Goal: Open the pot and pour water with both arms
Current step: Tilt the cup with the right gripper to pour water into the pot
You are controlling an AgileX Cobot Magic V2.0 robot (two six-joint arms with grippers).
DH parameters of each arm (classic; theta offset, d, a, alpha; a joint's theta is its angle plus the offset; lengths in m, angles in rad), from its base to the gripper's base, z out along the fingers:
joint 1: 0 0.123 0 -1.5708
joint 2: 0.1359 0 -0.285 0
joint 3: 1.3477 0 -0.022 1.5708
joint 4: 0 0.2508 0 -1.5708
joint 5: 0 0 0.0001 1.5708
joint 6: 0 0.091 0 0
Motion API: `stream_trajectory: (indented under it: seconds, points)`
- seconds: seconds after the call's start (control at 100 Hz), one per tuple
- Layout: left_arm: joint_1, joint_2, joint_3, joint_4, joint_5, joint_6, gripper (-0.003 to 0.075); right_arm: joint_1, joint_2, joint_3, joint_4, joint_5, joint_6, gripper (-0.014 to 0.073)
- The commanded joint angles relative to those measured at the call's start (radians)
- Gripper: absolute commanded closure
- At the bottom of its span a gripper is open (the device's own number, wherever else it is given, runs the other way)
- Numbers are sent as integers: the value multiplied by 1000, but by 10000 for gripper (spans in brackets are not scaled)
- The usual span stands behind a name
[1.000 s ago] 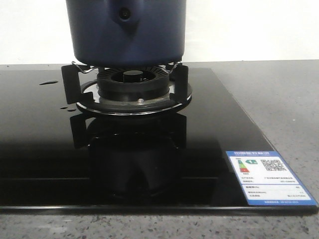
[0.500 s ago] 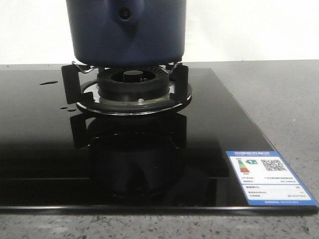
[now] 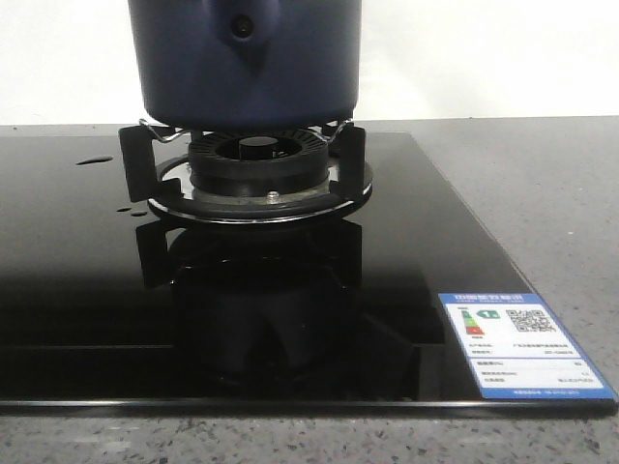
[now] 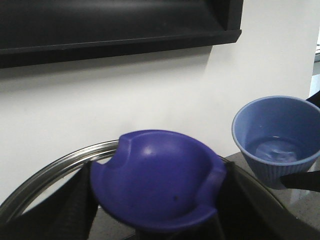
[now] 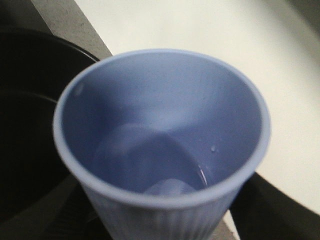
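The dark navy pot (image 3: 290,68) stands on the gas burner (image 3: 256,159), its handle mount hole (image 3: 242,27) facing the camera; its top is cut off in the front view. Neither gripper shows there. In the left wrist view my left gripper (image 4: 157,202) is shut on the lid's blue knob (image 4: 160,180), with the lid's steel rim (image 4: 50,170) curving behind it. My right gripper (image 5: 160,222) is shut on a pale-blue ribbed cup (image 5: 160,140) holding some water. The cup also shows in the left wrist view (image 4: 277,140), beside the lid.
The burner sits on a black glass cooktop (image 3: 97,290) with an energy label (image 3: 522,343) at its front right corner and water drops (image 3: 94,160) at the back left. Grey stone counter (image 3: 542,193) surrounds it. A dark shelf (image 4: 100,25) hangs on the white wall.
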Motion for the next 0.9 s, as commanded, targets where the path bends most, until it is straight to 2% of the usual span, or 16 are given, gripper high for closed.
stream_trajectory:
  seconds: [0.0, 0.37, 0.66, 0.89]
  points:
    - [-7, -23, -37, -56, 43, -11, 414, 8, -27, -43, -78, -101, -1, 327]
    - [-7, -23, -37, -56, 43, -11, 414, 15, 25, -86, -135, -79, -1, 327]
    - [-7, -23, -37, -56, 43, -11, 414, 43, 38, -122, -261, -75, -1, 327]
    - [-7, -23, -37, -56, 38, -11, 414, 54, 73, -122, -310, -75, -1, 327]
